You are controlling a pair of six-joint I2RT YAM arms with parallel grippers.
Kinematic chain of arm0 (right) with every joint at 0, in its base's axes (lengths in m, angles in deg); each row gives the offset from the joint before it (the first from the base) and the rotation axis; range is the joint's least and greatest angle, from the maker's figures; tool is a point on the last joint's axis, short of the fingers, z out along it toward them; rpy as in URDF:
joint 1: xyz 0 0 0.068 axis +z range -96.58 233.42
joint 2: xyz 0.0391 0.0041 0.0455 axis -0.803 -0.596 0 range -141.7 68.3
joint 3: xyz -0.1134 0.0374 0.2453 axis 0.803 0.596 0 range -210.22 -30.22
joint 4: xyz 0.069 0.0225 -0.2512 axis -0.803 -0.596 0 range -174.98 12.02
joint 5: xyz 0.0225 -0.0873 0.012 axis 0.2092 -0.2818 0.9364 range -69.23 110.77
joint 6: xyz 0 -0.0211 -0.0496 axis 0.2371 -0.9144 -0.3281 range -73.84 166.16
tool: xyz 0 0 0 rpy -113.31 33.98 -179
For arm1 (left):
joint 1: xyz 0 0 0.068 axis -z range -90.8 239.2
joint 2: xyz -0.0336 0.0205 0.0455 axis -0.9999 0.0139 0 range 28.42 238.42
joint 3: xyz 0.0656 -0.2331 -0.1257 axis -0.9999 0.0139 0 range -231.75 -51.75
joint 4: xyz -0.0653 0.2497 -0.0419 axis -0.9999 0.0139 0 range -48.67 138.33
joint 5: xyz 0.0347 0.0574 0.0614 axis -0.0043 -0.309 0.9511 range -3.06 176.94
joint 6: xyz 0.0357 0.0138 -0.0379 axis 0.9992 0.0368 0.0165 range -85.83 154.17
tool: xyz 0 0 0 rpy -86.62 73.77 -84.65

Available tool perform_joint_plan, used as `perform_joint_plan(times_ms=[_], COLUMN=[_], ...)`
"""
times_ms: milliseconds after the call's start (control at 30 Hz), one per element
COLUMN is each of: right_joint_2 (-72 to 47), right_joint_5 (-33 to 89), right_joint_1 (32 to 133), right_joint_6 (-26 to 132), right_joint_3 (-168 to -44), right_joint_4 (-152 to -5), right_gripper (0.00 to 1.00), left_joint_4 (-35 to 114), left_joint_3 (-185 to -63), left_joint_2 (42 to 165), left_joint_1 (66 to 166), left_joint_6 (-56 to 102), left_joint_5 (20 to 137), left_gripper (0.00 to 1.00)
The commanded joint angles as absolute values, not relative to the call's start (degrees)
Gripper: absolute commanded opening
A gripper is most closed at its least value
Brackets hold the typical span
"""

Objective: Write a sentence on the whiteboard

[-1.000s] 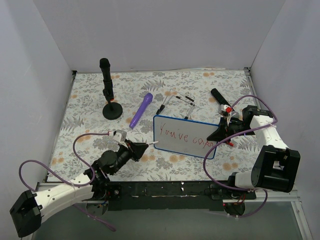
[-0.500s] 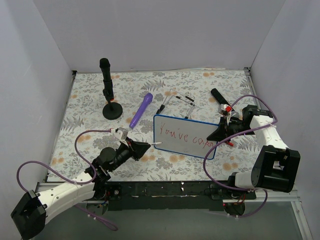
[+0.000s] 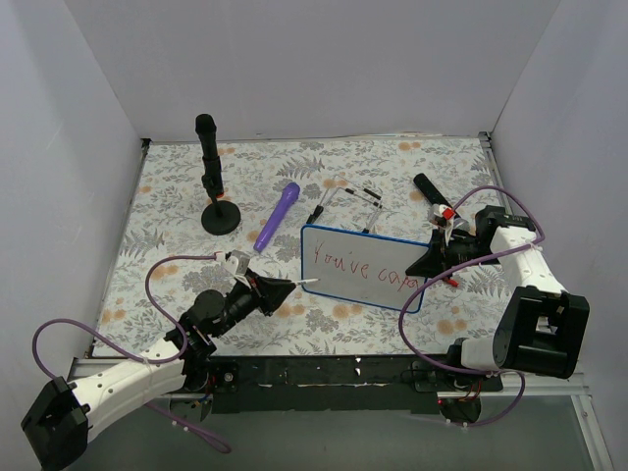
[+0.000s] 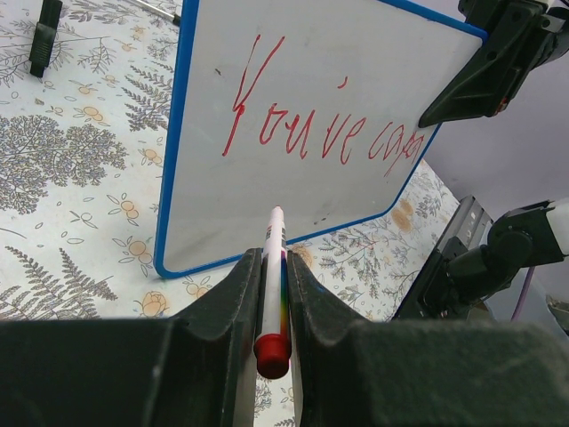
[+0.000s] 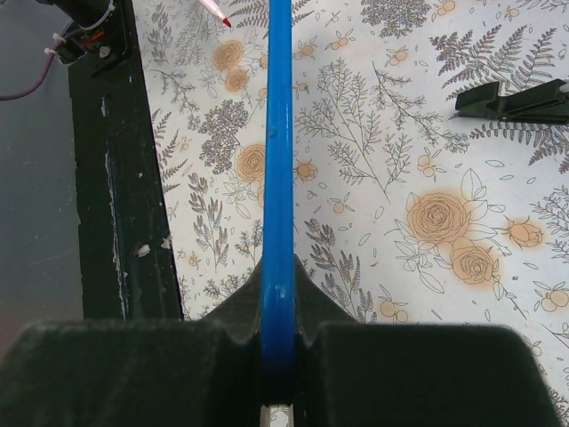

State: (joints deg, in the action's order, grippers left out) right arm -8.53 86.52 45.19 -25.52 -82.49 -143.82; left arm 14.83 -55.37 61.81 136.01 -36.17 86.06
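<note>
The whiteboard (image 3: 345,252), white with a blue rim, is held tilted above the floral table. My right gripper (image 3: 429,265) is shut on its right edge. In the right wrist view the blue rim (image 5: 278,160) runs straight up from between that gripper's (image 5: 278,289) jaws. The sentence (image 4: 311,133) is a line of red script reading "You've cap". My left gripper (image 4: 271,260) is shut on a white marker (image 4: 273,285) with a red end cap. The marker's tip points at the board's lower left part, below the script. Whether the tip touches the board I cannot tell.
A black microphone on a round stand (image 3: 213,186) rises at the back left. A purple microphone (image 3: 278,216) lies behind the board, with thin black pens (image 3: 348,199) and a black tool (image 3: 429,187) further right. White walls close in the table on three sides.
My left gripper has edged a little toward the board with the marker, and its arm has shifted. The right arm and the board have stayed still.
</note>
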Motion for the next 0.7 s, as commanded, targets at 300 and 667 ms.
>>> perform_joint_plan(times_ms=[300, 667], right_joint_2=[-7.46, -7.72], right_joint_5=[83.61, 82.12], right_joint_1=[45.16, 42.62], right_joint_6=[-25.47, -24.59], right_joint_3=[-82.07, -83.57], right_joint_4=[-141.96, -141.43], right_gripper=[0.01, 0.01], left_joint_4=[15.22, 14.17], left_joint_3=[-56.94, -56.59], left_joint_2=[61.47, 61.56], left_joint_1=[135.7, 135.7], left_joint_6=[-35.79, -35.7], left_joint_5=[86.24, 86.24], left_gripper=[0.0, 0.0])
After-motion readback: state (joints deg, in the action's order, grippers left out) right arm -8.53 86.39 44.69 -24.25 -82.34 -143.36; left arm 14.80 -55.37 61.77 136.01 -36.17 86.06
